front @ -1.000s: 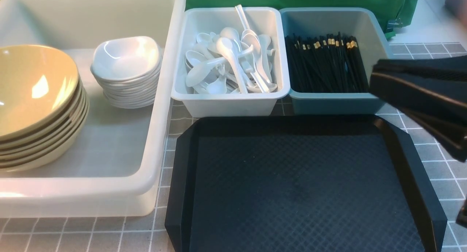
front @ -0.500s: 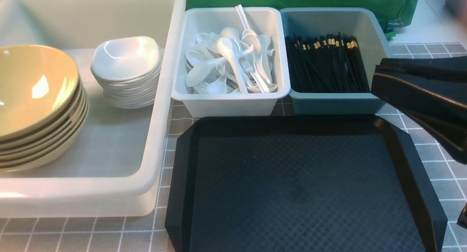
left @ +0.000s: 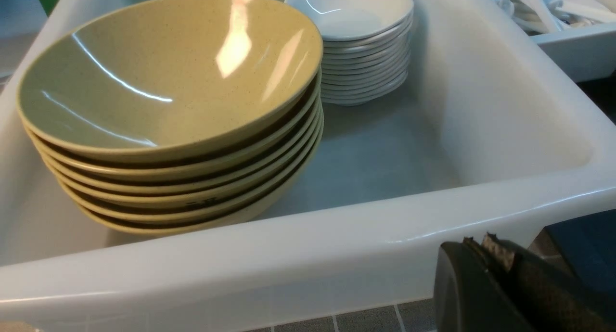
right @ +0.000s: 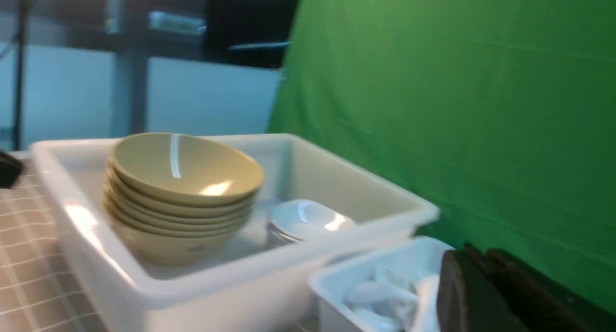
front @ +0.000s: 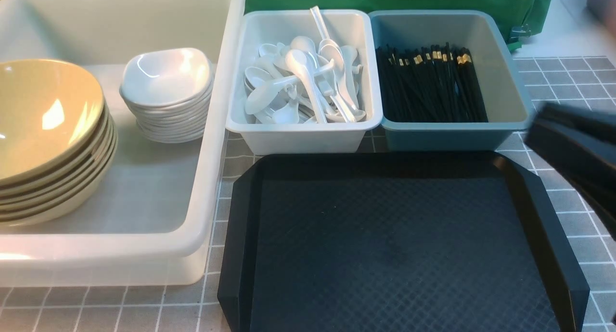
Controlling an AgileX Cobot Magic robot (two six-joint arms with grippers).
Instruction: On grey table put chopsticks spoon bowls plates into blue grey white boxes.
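Everything the task names already sits sorted by kind, which reads as a finished or nearly finished job. The bowls are nested in one stack at the near left of the large white tub, and the plates are stacked beside them toward the tub's far side; stacking keeps both piles compact and steady. The tub takes up the left part of the grey desk. At the far edge, the pale grey-white bin holds a loose heap of spoons, and the teal-blue bin touching it holds the chopsticks, laid parallel with their gold bands toward the far end. The black tray at the near edge carries nothing.

The left end effector hangs just outside the tub's near wall, its jaws together and holding nothing. The right end effector is blurred at the right edge of the desk, beside the teal-blue bin; its jaws look pressed together and nothing is between them.

No brand, label or writing can be read on any item.
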